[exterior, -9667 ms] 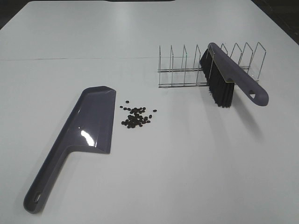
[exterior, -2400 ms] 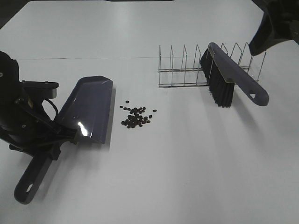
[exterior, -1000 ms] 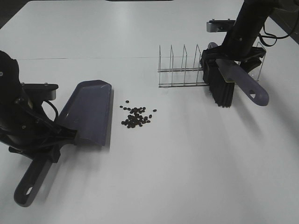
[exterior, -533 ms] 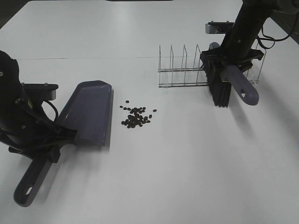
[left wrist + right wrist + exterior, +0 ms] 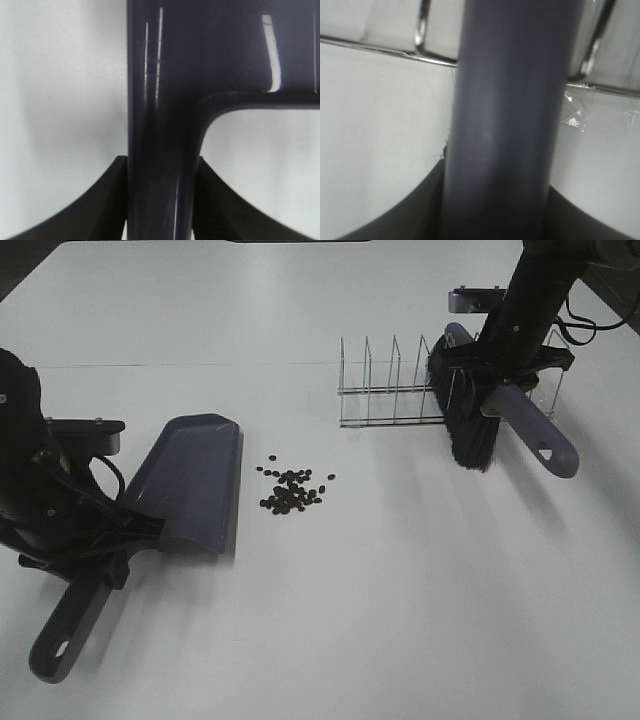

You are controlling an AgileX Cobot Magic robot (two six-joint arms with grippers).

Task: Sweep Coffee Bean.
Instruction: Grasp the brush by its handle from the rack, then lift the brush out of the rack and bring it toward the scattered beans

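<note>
The coffee bean scatter (image 5: pixel 292 490) lies on the white table, just right of the purple dustpan (image 5: pixel 190 480). My left gripper (image 5: pixel 100 545) is shut on the dustpan's handle (image 5: pixel 160 125), where the handle meets the pan; the pan's open edge faces the beans. My right gripper (image 5: pixel 500 365) is shut on the purple brush (image 5: pixel 478 405) at the wire rack (image 5: pixel 385 390), far right of the beans. The brush's black bristles (image 5: pixel 470 435) point down and its handle (image 5: pixel 505 100) fills the right wrist view between the fingers.
The wire rack stands behind and beside the brush; its wires (image 5: pixel 385 47) show close to the right gripper. Bare white table (image 5: pixel 400 590) lies between the beans and the brush, and in front of both.
The right gripper has tilted and turned the brush at the rack; its handle end swung in, then out to the right. The left gripper has come down and shut on the dustpan, which has shifted a little; the beans have not moved.
</note>
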